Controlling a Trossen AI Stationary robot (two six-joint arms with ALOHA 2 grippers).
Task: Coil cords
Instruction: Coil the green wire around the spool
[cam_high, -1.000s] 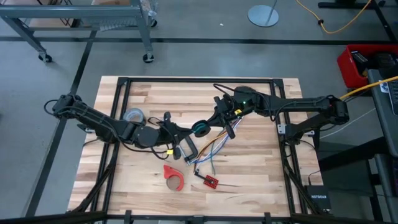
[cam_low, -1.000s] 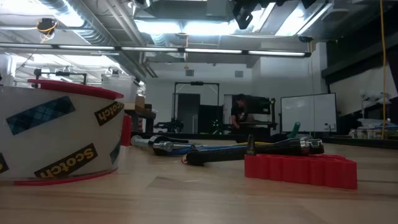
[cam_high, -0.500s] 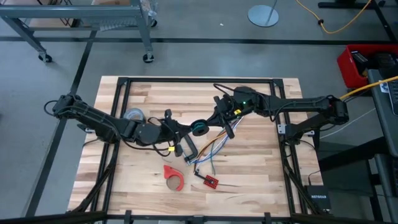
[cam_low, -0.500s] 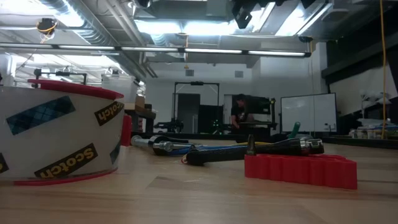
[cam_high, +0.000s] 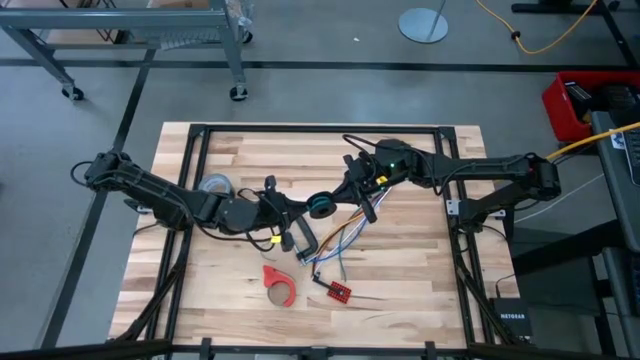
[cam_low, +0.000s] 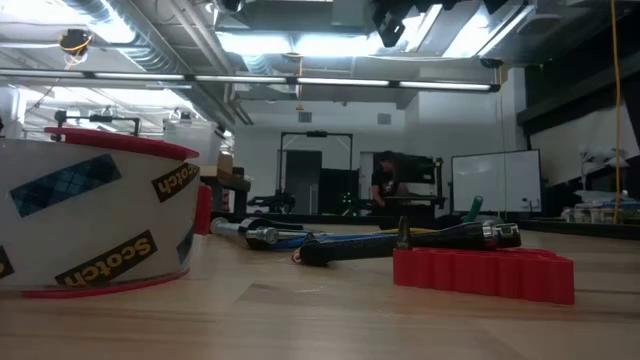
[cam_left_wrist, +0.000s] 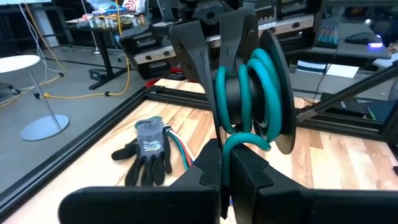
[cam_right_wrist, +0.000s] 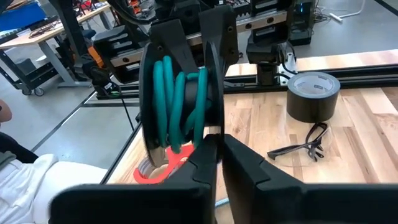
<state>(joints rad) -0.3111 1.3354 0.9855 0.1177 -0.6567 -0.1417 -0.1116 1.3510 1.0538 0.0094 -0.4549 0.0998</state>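
The cord is teal and wound on a black round spool (cam_high: 321, 206), which hangs above the middle of the table between both arms. In the left wrist view the windings (cam_left_wrist: 249, 87) show between two black discs. My left gripper (cam_left_wrist: 225, 168) comes from the table's left and is shut on a teal loop at the coil's lower side. My right gripper (cam_right_wrist: 219, 149) comes from the right and is starting to let go of one of the black discs. Part of my right gripper shows at the top edge of the low view. My left gripper pinches a loop of the teal cord (cam_left_wrist: 231, 144) between its two fingers, where it curves down out of the coil. The fingers come nearly level from the table's left. The coil stands on edge, clear of the table. My right gripper has the edge of one black disc (cam_right_wrist: 213, 129) between its two fingers, which come nearly level from the table's right. Its fingers (cam_left_wrist: 194, 59) also show in the left wrist view, one on each side of that disc. The coil is lifted clear, on edge.
On the table lie a grey tape roll (cam_high: 214, 185), a red tape dispenser (cam_high: 279, 283), a coloured wire bundle with a small red board (cam_high: 338, 291), a black tool (cam_high: 302, 238), a glove (cam_left_wrist: 148, 152) and safety glasses (cam_right_wrist: 298, 148).
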